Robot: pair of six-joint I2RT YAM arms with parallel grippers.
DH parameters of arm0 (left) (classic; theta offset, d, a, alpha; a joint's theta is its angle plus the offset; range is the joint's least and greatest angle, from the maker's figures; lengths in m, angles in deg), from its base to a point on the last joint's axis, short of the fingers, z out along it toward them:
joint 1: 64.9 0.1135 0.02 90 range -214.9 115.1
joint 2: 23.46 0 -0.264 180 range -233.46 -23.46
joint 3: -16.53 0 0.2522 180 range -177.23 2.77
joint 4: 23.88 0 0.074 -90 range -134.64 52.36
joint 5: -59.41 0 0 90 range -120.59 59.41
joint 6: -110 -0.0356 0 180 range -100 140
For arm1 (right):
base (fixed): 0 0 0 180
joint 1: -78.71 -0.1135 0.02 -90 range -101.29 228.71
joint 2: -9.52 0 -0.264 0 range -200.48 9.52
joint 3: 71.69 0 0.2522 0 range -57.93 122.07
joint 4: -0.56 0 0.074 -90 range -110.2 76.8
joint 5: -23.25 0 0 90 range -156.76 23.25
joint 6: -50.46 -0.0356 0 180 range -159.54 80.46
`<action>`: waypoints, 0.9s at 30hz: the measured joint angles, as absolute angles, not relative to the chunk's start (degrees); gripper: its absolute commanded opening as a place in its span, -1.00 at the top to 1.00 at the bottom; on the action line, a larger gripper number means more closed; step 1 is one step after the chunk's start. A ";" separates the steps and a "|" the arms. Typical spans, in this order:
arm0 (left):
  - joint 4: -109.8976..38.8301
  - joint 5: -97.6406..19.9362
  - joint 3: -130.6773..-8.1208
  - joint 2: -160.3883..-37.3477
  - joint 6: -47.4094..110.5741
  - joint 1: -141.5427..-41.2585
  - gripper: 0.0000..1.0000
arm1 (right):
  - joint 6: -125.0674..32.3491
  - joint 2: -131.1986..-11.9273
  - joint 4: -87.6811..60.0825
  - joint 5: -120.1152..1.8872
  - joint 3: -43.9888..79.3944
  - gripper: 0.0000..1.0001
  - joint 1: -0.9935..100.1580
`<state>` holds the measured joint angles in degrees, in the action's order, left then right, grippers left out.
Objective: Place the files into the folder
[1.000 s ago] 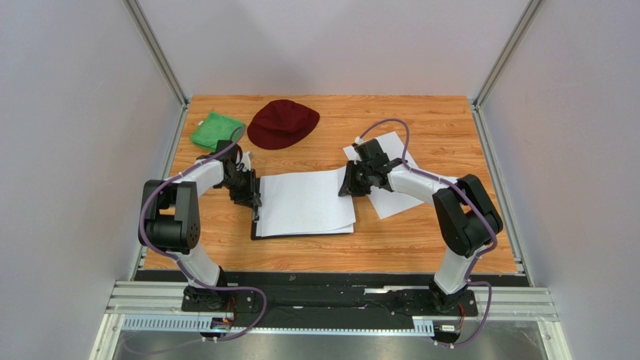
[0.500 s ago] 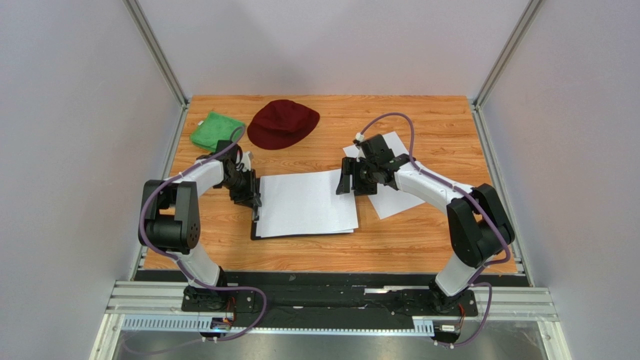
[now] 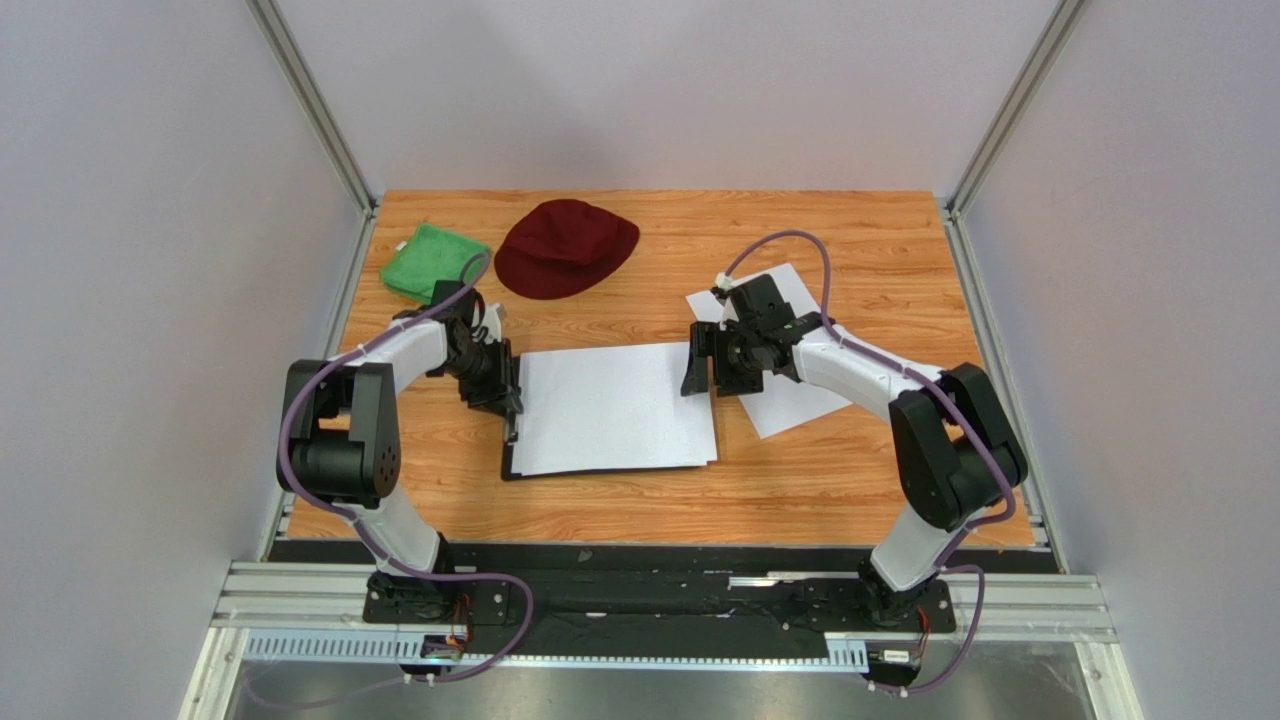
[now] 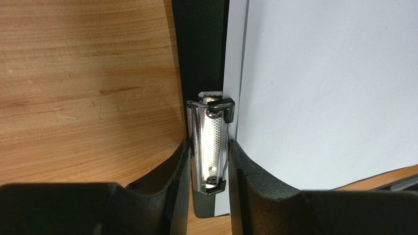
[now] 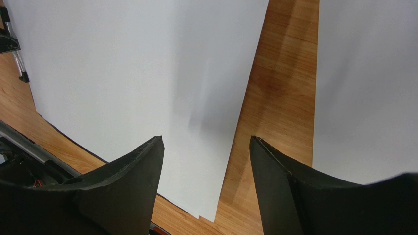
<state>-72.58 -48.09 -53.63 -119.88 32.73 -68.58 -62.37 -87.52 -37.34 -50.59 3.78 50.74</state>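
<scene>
Hovering spread over stacked files [image 3: 616, 405] on the folder [image 4: 198, 49], right fingers [image 5: 127, 181] sit nearest the loose files [image 5: 363, 88] toward the right edge of the worktop [image 3: 857, 225]; left fingers [image 4: 162, 181] pinch the clip [image 4: 212, 147].

The table [image 3: 631, 510] is a wooden top with warm orange-brown grain. In its far left corner lies a crumpled green cloth [image 3: 433, 258]. Just beside it, along the far edge, sits a dark red cap [image 3: 565, 246]. Near the middle, somewhat toward the left edge, the black folder [image 4: 198, 49] lies flat with its long sides parallel to the near edge. Its silver clip [image 4: 211, 147] is at the left short end. White files [image 3: 616, 408] cover nearly all of it, leaving only a thin black strip along its left and near sides. Toward the right edge, apart from the folder, more white paper [image 3: 777, 408] lies askew directly on the wood.
</scene>
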 measured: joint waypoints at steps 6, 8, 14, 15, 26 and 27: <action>-72.58 -48.33 -53.63 -119.91 32.89 -68.58 1.00 | -62.48 -92.15 -34.46 -46.59 3.72 -0.36 51.14; -72.55 -48.68 -53.63 -119.91 33.04 -68.58 1.00 | -62.66 -92.74 -33.43 -45.52 3.61 -0.34 51.14; -72.53 -50.43 -53.63 -120.19 33.22 -68.58 1.00 | -62.94 -94.40 -31.97 -45.21 3.61 -0.05 51.14; -72.53 -50.67 -53.63 -120.21 33.19 -68.56 1.00 | -63.10 -94.58 -31.90 -45.30 3.63 0.05 51.14; -71.72 -55.52 -53.61 -120.32 32.95 -66.14 1.00 | -63.14 -95.65 -31.97 -47.95 4.09 0.46 51.57; -71.44 -56.04 -53.59 -120.32 32.95 -65.87 1.00 | -63.18 -95.89 -32.01 -48.10 4.44 0.46 51.60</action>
<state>-71.44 -56.04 -53.59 -120.32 32.95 -65.87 -63.18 -95.89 -32.01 -48.10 4.44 51.60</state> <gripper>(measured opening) 0.368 0.276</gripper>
